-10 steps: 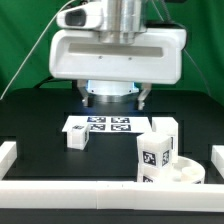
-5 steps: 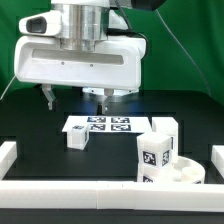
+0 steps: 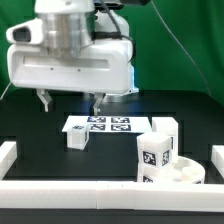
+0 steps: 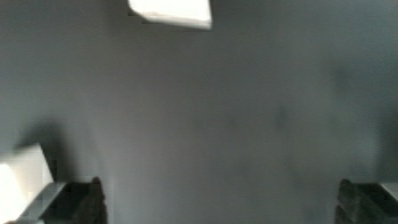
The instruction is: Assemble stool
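In the exterior view you see the gripper (image 3: 70, 102) hanging over the dark table (image 3: 40, 170) in the upper left of the frame, its two fingers (image 3: 45, 100) wide apart with nothing between them. Below them, at the centre, lies the marker board (image 3: 100, 125), and a loose leg (image 3: 78, 138) rests just beside its left end. The seat (image 3: 188, 172) sits in the lower right corner, close to the front rail (image 3: 70, 190). A tagged leg (image 3: 153, 155) stands upright at the seat's left part, and a rear leg (image 3: 165, 128) stands just behind it. In the wrist view you look down on bare dark table (image 4: 214, 110). The gripper (image 4: 228, 200) shows only its dark fingertips (image 4: 75, 200), set far apart and empty. A white piece (image 4: 173, 10) and a white shape (image 4: 18, 175) are cut by the frame's edges. You cannot tell what either is.
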Action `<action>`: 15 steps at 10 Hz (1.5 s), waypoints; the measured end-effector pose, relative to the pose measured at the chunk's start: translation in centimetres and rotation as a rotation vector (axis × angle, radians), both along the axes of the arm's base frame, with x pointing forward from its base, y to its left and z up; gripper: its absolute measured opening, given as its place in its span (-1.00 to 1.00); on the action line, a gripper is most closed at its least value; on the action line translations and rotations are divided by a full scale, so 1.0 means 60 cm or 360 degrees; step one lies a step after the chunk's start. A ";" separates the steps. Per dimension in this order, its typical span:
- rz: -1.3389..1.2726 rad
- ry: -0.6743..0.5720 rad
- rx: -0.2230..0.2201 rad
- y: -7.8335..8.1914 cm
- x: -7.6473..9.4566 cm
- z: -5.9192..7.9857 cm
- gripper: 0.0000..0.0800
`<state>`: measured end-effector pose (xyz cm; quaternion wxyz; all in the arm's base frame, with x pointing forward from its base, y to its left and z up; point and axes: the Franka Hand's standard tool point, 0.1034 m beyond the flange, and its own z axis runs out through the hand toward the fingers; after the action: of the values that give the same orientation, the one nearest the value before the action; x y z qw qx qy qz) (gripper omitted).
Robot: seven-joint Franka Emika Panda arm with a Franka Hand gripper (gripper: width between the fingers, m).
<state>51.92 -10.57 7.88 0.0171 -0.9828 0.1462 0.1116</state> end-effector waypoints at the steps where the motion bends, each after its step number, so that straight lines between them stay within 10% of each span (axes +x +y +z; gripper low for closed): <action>1: -0.0014 0.0096 0.0024 -0.007 -0.007 -0.010 0.62; 9: 0.0002 0.0876 0.0279 -0.002 -0.052 -0.035 0.62; 15: 0.0002 0.0903 0.0271 -0.004 -0.060 -0.070 0.62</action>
<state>48.32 -10.79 3.70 0.0580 -0.9075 0.1346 0.3937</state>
